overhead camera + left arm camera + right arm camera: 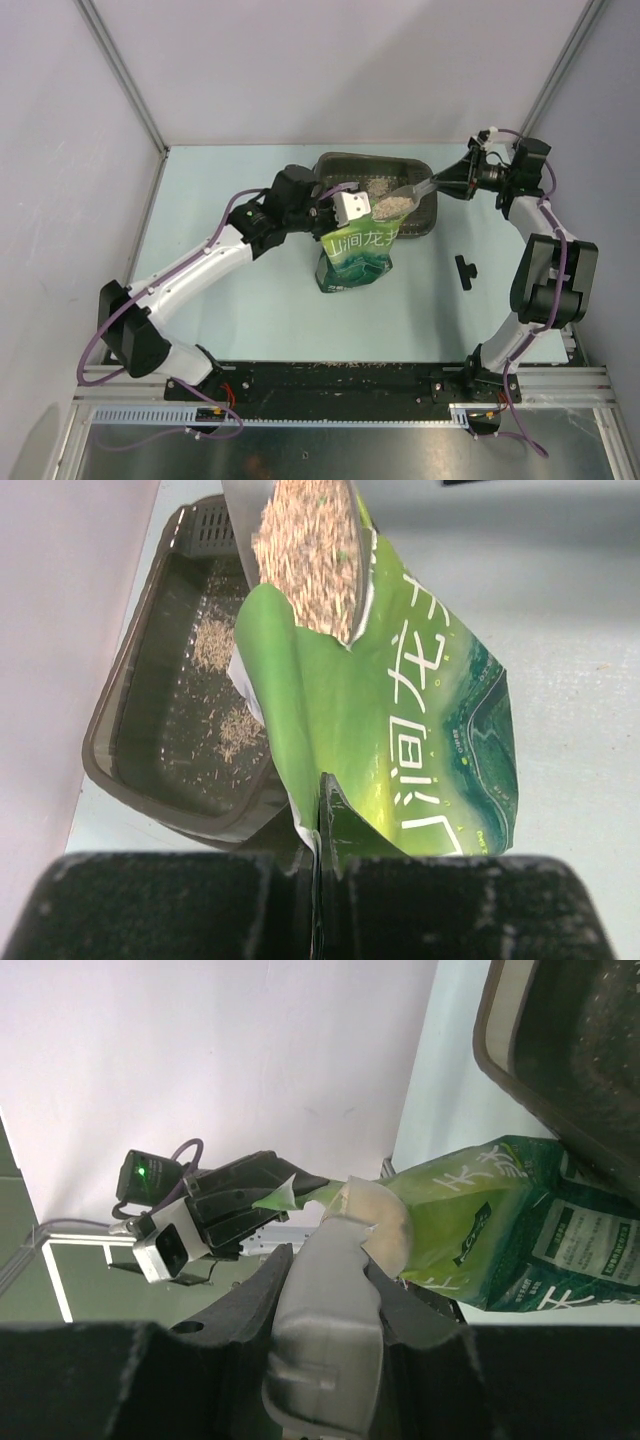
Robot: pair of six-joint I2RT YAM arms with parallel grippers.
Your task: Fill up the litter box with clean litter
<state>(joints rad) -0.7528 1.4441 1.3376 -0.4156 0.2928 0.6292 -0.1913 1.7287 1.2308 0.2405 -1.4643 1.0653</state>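
your left claw pinches the green bag at its top edge; your right claw grips the scoop, full of litter, above the bag

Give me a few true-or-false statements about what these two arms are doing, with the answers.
1. The right gripper holds a scoop loaded with litter. True.
2. The litter box is full to the rim. False: only thin patches of litter lie on its floor.
3. The left gripper is shut on the edge of the bag. True.
4. The bag lies inside the litter box. False: it stands on the table, outside the box.
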